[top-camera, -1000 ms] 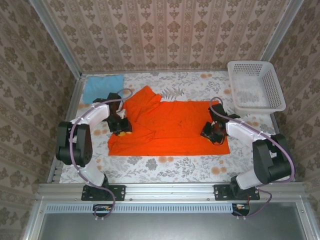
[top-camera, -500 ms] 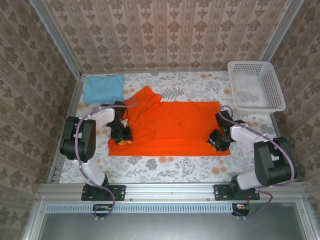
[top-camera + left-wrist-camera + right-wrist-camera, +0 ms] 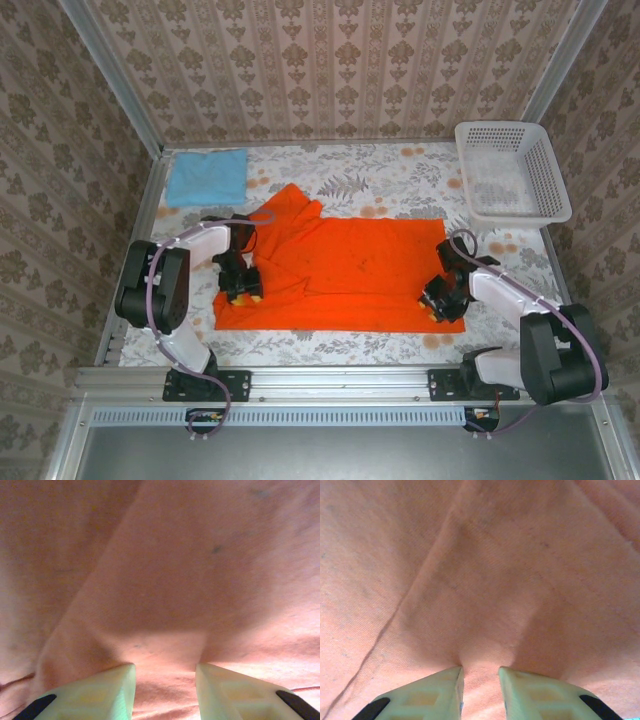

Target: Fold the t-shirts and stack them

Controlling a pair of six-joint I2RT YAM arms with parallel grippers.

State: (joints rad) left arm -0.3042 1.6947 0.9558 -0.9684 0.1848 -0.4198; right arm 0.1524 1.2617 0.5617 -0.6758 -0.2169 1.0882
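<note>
The orange t-shirt point(image 3: 340, 270) lies spread across the middle of the table, one sleeve pointing to the back left. My left gripper point(image 3: 243, 290) is at the shirt's left side and my right gripper point(image 3: 437, 303) at its near right corner. In the left wrist view the left gripper point(image 3: 165, 680) holds its fingers apart over the orange cloth point(image 3: 165, 605). In the right wrist view the right gripper point(image 3: 481, 680) has its fingers parted over the orange cloth point(image 3: 490, 605). The sky-blue t-shirt point(image 3: 207, 177) lies folded at the back left corner, away from both grippers.
A white lattice basket point(image 3: 548, 180) stands at the back right corner. The floral tablecloth point(image 3: 330, 345) shows in a narrow strip between the shirt and the near rail. Patterned walls close the table on three sides.
Both grippers have drawn back toward the near edge, pulling the orange shirt with them. Its front hem now lies closer to the rail and its body looks flatter.
</note>
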